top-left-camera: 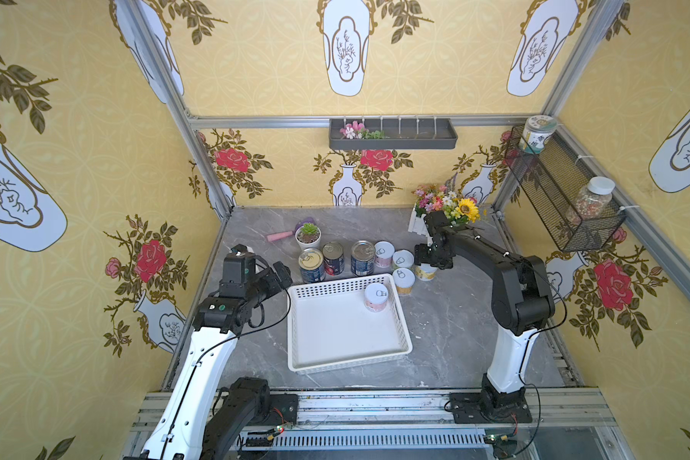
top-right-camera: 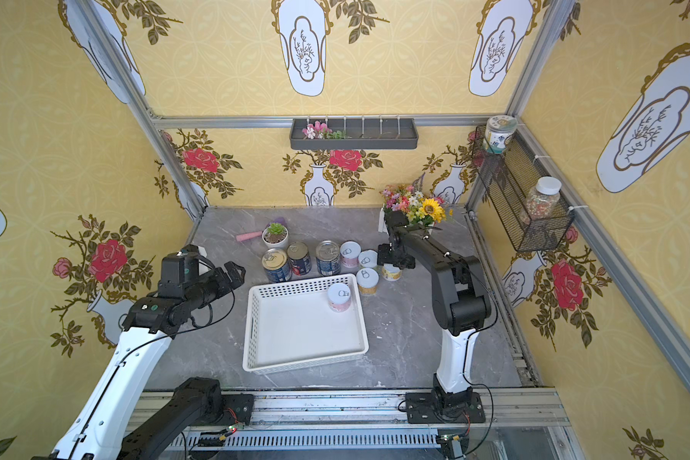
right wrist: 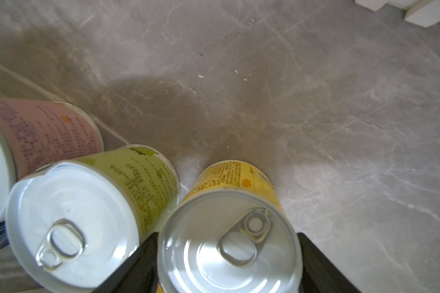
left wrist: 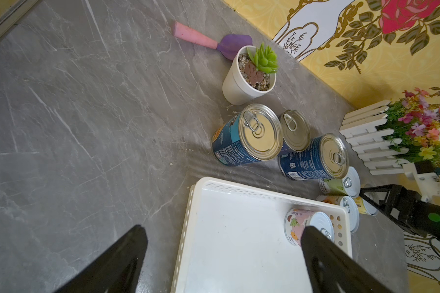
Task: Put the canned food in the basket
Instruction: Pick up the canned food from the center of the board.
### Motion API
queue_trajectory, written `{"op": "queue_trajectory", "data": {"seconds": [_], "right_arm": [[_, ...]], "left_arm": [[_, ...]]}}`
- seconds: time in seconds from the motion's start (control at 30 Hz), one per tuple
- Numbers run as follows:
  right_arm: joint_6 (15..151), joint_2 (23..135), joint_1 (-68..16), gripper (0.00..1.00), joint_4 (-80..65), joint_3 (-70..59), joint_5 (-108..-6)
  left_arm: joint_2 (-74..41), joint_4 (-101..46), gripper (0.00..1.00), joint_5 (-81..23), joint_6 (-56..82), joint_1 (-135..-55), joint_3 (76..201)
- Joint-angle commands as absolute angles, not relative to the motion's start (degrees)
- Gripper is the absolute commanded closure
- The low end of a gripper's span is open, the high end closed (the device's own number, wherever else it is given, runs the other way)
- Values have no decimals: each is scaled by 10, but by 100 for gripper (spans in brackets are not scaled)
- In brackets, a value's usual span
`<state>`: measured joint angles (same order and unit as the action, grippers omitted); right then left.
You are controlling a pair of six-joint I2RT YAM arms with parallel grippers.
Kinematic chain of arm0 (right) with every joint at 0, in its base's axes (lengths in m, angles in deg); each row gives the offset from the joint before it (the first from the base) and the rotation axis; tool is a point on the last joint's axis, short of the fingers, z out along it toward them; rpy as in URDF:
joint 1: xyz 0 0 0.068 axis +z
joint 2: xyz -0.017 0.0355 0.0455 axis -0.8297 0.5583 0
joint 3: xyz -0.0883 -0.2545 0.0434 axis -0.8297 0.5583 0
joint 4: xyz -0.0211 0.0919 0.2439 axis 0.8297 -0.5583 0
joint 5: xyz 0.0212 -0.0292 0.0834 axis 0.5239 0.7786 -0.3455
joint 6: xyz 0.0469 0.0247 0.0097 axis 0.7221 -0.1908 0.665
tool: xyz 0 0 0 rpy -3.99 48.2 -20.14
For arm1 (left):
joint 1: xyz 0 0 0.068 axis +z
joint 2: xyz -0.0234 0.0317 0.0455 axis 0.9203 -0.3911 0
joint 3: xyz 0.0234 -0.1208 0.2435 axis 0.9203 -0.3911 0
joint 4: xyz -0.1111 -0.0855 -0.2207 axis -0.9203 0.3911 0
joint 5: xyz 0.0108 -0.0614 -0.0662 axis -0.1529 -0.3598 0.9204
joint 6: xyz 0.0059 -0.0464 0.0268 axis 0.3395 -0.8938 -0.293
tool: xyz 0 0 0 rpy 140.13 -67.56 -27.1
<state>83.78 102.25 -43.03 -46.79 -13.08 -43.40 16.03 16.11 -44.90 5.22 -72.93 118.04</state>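
The white perforated basket lies mid-table with one pink-labelled can upright in its far right corner. Behind it stand three large metal-topped cans. To their right are smaller white-lidded cans: pink, green and yellow. My right gripper is shut on another yellow can, a finger on each side; it stands on the table. My left gripper hangs open and holds nothing by the basket's far left corner.
A potted succulent and a pink-handled trowel sit behind the large cans. A white fence box of flowers stands at the back right, just behind my right arm. A black wire mesh basket with jars hangs on the right wall.
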Motion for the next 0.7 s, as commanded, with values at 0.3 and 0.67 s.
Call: {"op": "queue_trajectory", "data": {"seconds": [0.3,0.67], "right_arm": [[837,933,-410,28,-482,-109,-411],[834,808,-326,29,-476,-71,-383]], "left_arm": [[163,154,0,-449,55,-730,1176],[164,154,0,-449,54,-730,1176]]}}
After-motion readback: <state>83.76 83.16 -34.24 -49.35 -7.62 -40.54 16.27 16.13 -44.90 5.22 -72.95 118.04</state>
